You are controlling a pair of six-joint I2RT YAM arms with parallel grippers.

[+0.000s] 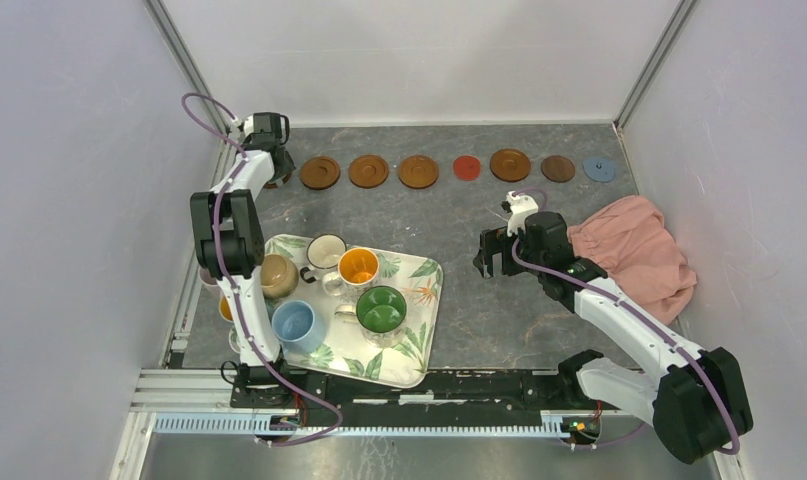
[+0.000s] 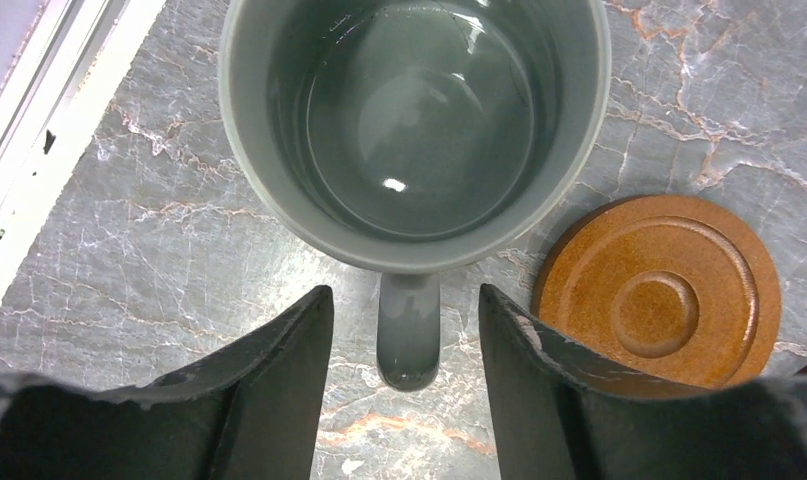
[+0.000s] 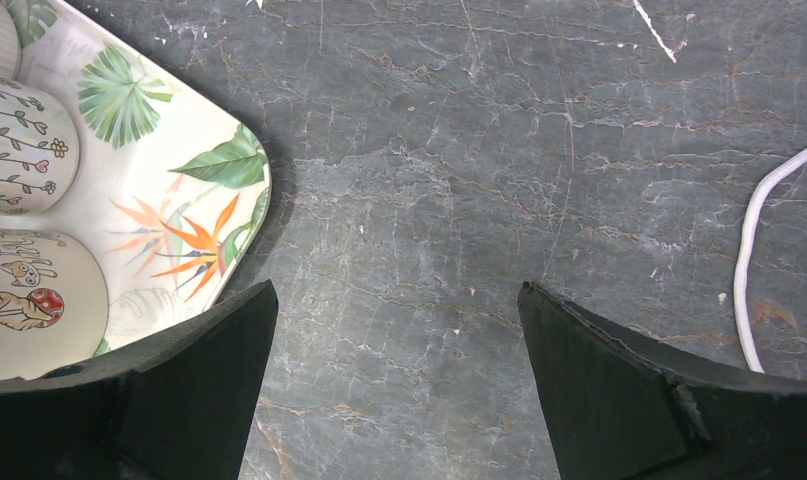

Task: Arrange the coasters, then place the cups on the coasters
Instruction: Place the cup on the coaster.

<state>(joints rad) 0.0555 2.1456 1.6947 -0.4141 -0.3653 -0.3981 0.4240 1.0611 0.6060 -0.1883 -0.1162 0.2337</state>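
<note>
A row of coasters lies along the back: four brown ones point(image 1: 368, 171), a small red one point(image 1: 466, 167), another brown point(image 1: 510, 164), a dark brown point(image 1: 558, 168) and a grey-blue point(image 1: 600, 168). At the row's left end my left gripper point(image 1: 274, 165) hangs over a grey-green cup point(image 2: 414, 120). Its jaws point(image 2: 405, 292) stand open on either side of the handle point(image 2: 409, 335), with a gap on each side. A brown coaster point(image 2: 664, 290) lies just right of that cup. Whatever is under the cup is hidden. My right gripper point(image 1: 489, 255) point(image 3: 397, 292) is open and empty.
A leaf-print tray point(image 1: 419, 355) at the front left holds a cream cup point(image 1: 325, 253), an orange-inside cup point(image 1: 359, 266), a green-inside cup point(image 1: 381, 310), a light blue cup point(image 1: 297, 325) and a tan cup point(image 1: 277, 275). A pink cloth point(image 1: 639, 250) lies at the right.
</note>
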